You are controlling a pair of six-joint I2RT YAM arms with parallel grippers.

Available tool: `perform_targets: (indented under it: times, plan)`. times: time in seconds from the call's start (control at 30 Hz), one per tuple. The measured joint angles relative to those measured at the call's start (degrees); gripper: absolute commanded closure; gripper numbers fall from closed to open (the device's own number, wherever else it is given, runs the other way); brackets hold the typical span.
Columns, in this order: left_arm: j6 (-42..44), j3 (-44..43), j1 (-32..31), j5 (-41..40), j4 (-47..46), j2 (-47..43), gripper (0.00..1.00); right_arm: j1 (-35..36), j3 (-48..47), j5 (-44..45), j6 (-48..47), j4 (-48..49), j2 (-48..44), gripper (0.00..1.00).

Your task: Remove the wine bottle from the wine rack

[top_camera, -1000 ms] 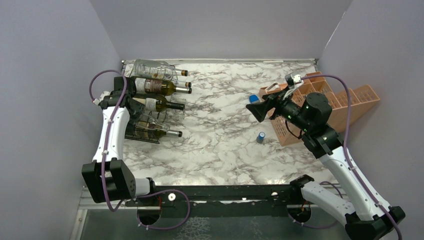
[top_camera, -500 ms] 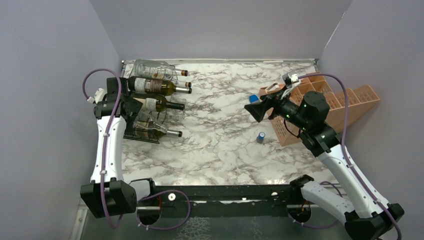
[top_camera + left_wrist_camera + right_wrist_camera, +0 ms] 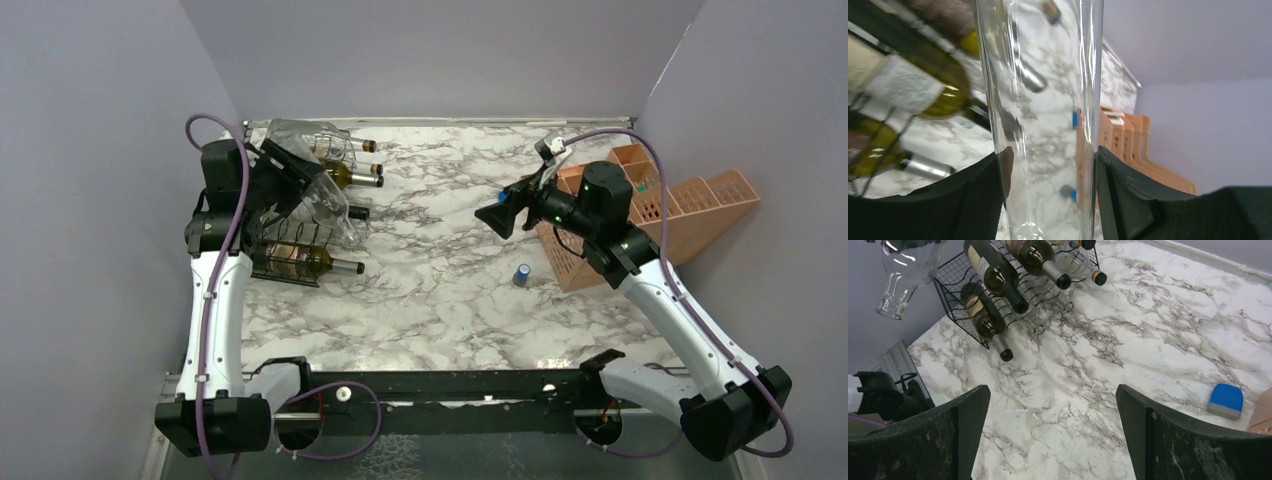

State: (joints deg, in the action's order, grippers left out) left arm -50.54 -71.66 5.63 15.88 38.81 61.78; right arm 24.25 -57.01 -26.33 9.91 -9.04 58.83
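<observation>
The left gripper (image 3: 1050, 165) is clamped on a clear glass wine bottle (image 3: 325, 200), with its black fingers (image 3: 979, 200) pressed to both sides of the glass. The left wrist view catches only a strip of the bottle's body, cut off above and below. Everything behind it is warped through the glass.

From above, that gripper is plainly visible, holding the bottle. The bottle hangs tilted over the wine rack (image 3: 290, 255), and whether glass touches wire there cannot be told. In the right wrist view its neck points down in the air beside the rack and apart from it, with the base cut off by the frame edge. Green bottles (image 3: 993, 270) lie in the rack's wavy tiers.

The right gripper (image 3: 1052, 390) stands spread wide and holds nothing, well away from the rack. Below it is a white, grey-veined marble tabletop (image 3: 440, 300), where a small blue cylinder (image 3: 522, 273) and a salmon crate (image 3: 700, 205) sit far across from the rack. Plain lilac-grey walls (image 3: 430, 60) enclose the table on three sides.
</observation>
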Motion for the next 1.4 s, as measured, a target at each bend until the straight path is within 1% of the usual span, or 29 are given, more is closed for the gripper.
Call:
perform_targets:
  times: [0.17, 0.3, 0.4, 0.5, 0.6, 0.67, 0.73, 0.83, 0.9, 1.03, 1.17, 1.27, 1.4]
  plan:
    - [1.7, 0.0, -7.6, 6.3, -6.4, 1.2, 0.51, 0.7, -0.7, -1.7, -5.1, 0.6, 1.4, 0.01]
    - [1.9, 0.7, -14.9, 11.3, -12.7, 3.8, 0.51, 3.5, 2.3, -1.0, -10.2, 4.0, -3.5, 0.01]
    - [1.7, 1.9, -19.6, 13.0, -16.0, 6.2, 0.51, 5.4, 4.0, -1.4, -13.8, 6.1, -7.1, 0.00]
    - [1.5, 3.3, -24.2, 13.7, -18.6, 9.2, 0.51, 9.0, 5.8, -1.2, -19.5, 8.3, -9.2, 0.00]
    - [1.1, 4.6, -27.5, 14.9, -20.2, 11.8, 0.50, 14.8, 10.2, -0.5, -26.7, 9.6, -11.8, 0.01]
    - [1.0, 5.4, -28.7, 15.1, -20.9, 13.0, 0.50, 17.6, 12.7, -0.8, -31.6, 9.9, -13.0, 0.00]
    - [1.0, 6.6, -29.8, 15.2, -22.0, 13.6, 0.50, 18.8, 13.9, -2.5, -36.9, 9.8, -13.0, 0.00]
    - [0.8, 8.1, -30.7, 16.1, -23.0, 14.4, 0.50, 20.7, 14.1, -4.0, -43.5, 9.3, -11.7, 0.00]
    - [0.6, 8.2, -30.9, 17.9, -23.2, 15.8, 0.50, 23.3, 14.1, -3.8, -48.0, 8.9, -10.7, 0.01]
    - [-0.1, 8.5, -31.3, 20.6, -23.1, 18.8, 0.48, 30.3, 14.2, 1.2, -56.3, 8.6, -9.0, 0.01]
    - [-2.2, 10.6, -31.6, 20.9, -23.3, 18.9, 0.48, 35.9, 16.9, 7.5, -62.2, 10.5, -7.9, 0.01]
    - [-4.9, 12.9, -31.6, 20.9, -23.1, 19.1, 0.48, 37.4, 19.1, 10.5, -65.8, 11.2, -7.1, 0.01]
    - [-7.4, 13.6, -31.9, 21.0, -22.6, 20.2, 0.48, 39.3, 19.4, 14.8, -69.2, 12.1, -3.4, 0.01]
